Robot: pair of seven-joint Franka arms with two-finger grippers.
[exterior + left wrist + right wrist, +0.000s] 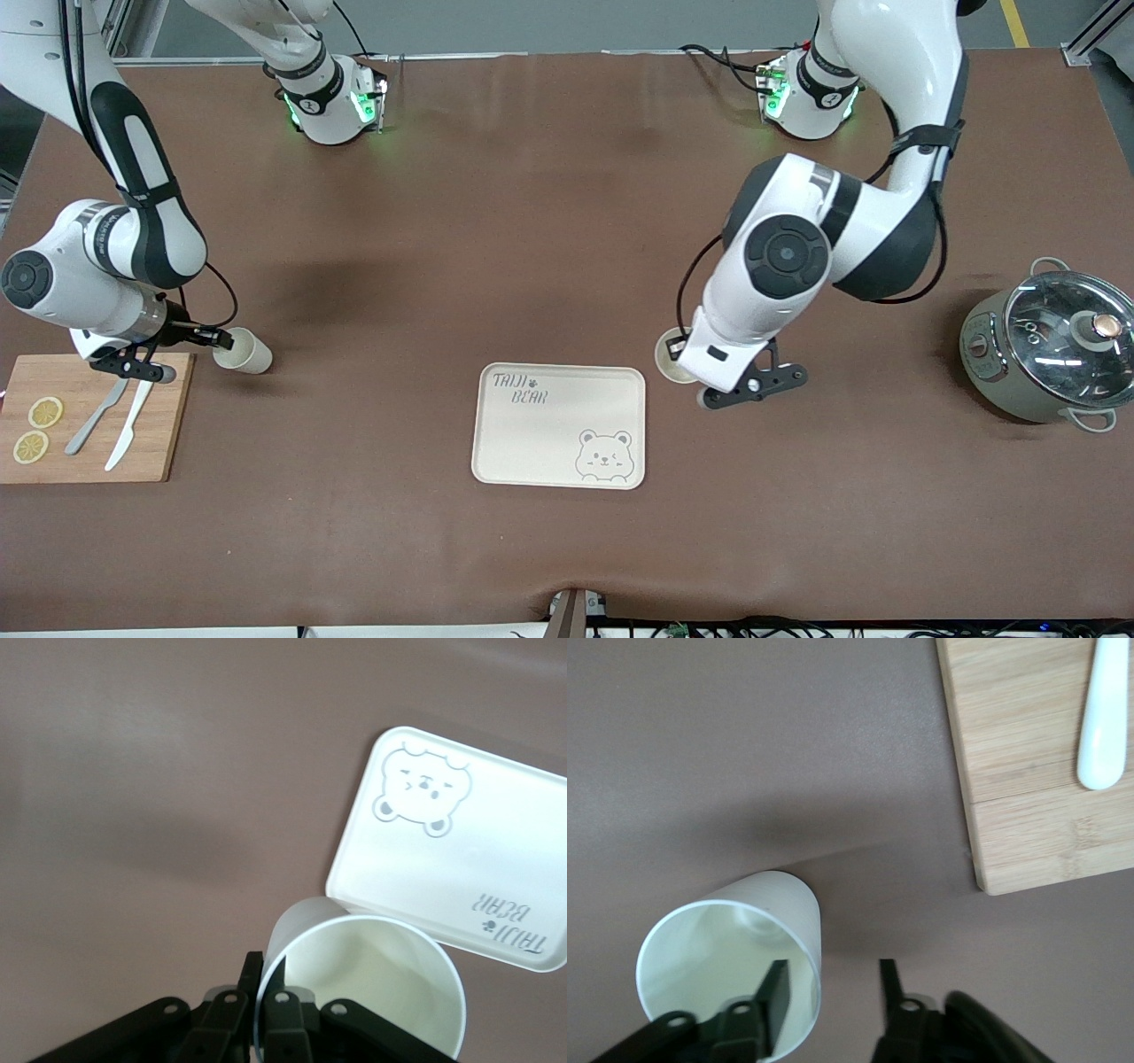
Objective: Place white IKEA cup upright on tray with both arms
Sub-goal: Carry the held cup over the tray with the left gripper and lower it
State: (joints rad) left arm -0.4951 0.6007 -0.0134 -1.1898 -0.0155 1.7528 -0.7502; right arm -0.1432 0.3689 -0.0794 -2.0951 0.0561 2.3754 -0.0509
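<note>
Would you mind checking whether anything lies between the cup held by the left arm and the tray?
Nothing visible does. The left tool grips the rim of a white cup right beside the tray, toward the left arm's end, with only bare table between them.

the worktop (pixel 532 266) has a matt brown covering, smooth like soft leather. the tray (pixel 532 443) looks like matt cream plastic with grey printing. both cups (pixel 244 350) (pixel 671 361) are smooth, slightly glossy white. the cutting board (pixel 159 443) is pale wood with visible grain. the pot (pixel 1019 372) is dull grey-green with a shiny glass lid (pixel 1054 310). the arms (pixel 797 257) are glossy white plastic with black sections.
</note>
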